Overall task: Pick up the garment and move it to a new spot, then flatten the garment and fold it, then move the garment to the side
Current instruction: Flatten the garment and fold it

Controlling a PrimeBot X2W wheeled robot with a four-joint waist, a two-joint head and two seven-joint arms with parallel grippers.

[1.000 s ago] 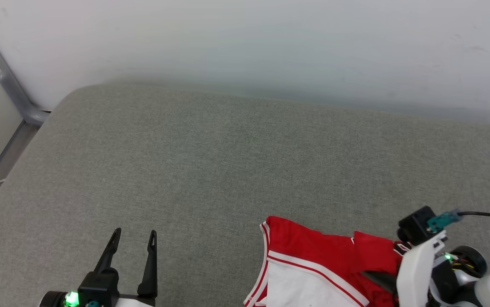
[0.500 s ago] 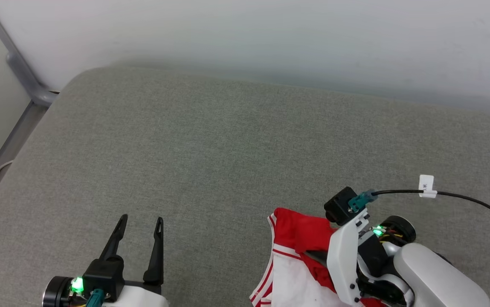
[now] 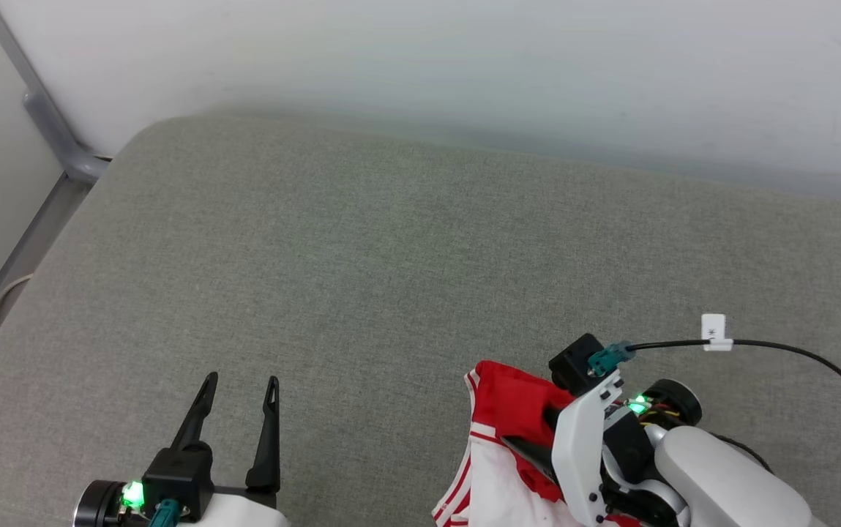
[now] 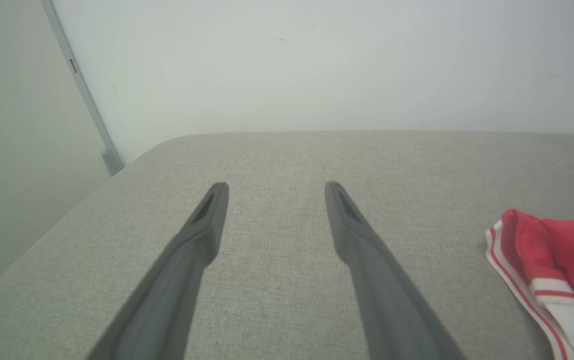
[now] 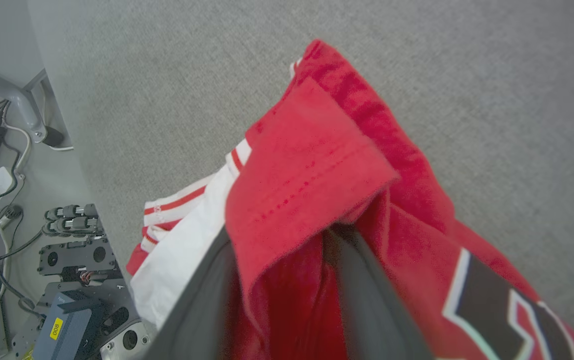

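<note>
- Below a white wall [image 3: 464, 58], a grey padded surface [image 3: 361, 256].
- The garment [image 3: 515, 399] lies at lower right, partly folded; finishing the fold and moving aside remain.
- Jaws: left gripper [image 3: 238, 380] spread, empty; right gripper [image 5: 282, 240] amid cloth, grip unclear.

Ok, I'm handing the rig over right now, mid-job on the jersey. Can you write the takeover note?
Left gripper: open, empty, hovering over the grey cushion, clear of the garment.
Right gripper: fingers parted, red cloth bunched between and draped over them; whether it grips I cannot tell.
The garment: partly folded at the cushion's near edge, under the right gripper.
Done: flattened and partly folded.
Left: finish folding it, move it aside.
</note>
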